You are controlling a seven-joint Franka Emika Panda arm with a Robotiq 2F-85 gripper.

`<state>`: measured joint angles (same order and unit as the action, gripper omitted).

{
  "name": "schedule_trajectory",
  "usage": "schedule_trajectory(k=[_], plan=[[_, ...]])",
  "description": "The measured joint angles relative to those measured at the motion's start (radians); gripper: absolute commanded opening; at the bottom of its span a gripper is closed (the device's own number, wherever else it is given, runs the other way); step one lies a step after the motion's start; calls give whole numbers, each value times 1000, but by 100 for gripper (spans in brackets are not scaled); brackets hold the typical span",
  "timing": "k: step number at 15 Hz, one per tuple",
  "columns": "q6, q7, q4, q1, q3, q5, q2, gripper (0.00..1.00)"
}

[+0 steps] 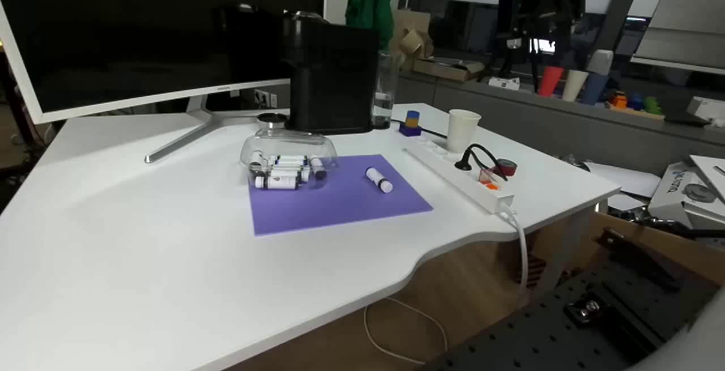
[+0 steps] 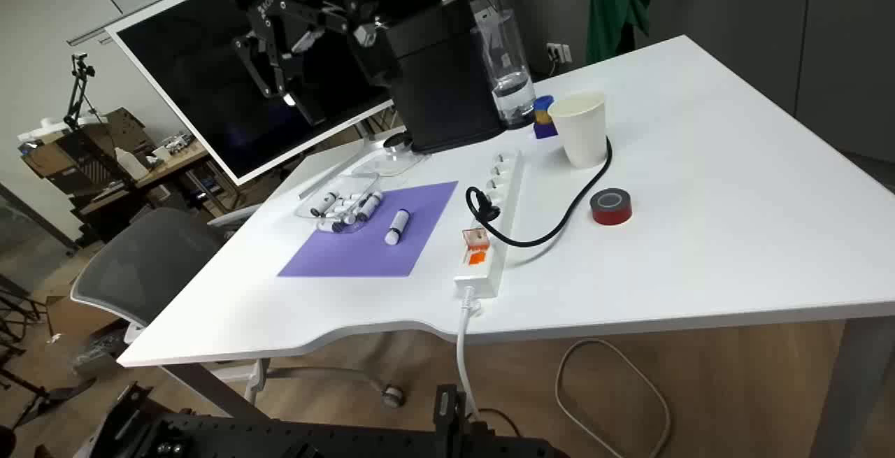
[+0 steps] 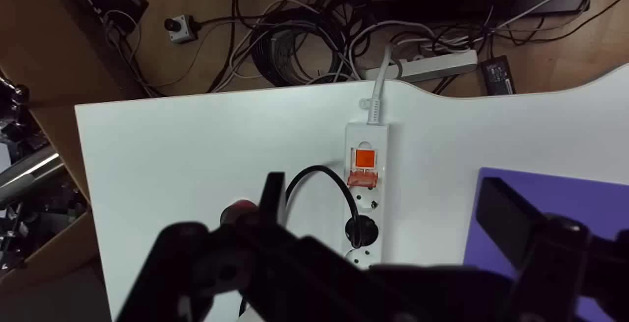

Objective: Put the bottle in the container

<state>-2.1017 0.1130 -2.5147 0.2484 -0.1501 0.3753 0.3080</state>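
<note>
The bottle (image 1: 378, 179), a tiny white cylinder with a dark band near one end, lies on its side on the purple mat (image 1: 340, 209). It shows in an exterior view too (image 2: 397, 226). The container (image 1: 289, 145), a low clear tub, stands at the mat's back-left corner with several similar bottles in it; it also shows here (image 2: 349, 185). My gripper (image 2: 342, 87) is open and empty, high above the table. In the wrist view its fingers (image 3: 388, 206) are wide apart over the power strip, with the mat's edge at right. Bottle and container do not show there.
A white power strip (image 1: 447, 173) with a black plug and cable lies right of the mat. Beyond are a white cup (image 2: 580, 126) and a red tape roll (image 2: 611, 206). A tall black box (image 1: 334, 76), a clear pitcher (image 1: 383, 93) and a monitor stand behind.
</note>
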Motion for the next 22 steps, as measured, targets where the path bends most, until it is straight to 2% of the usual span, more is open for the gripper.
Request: schedule_trajectory(k=[13,15,18,22], plan=[[-7,0,0,-4,-1,0,0,100],[-72,-2,-6,-17,2,1,-7,100],[-255,-11,-26,-50,22,1,-50,100],[-483,-11,-33,-115,60,-28,-185,100]])
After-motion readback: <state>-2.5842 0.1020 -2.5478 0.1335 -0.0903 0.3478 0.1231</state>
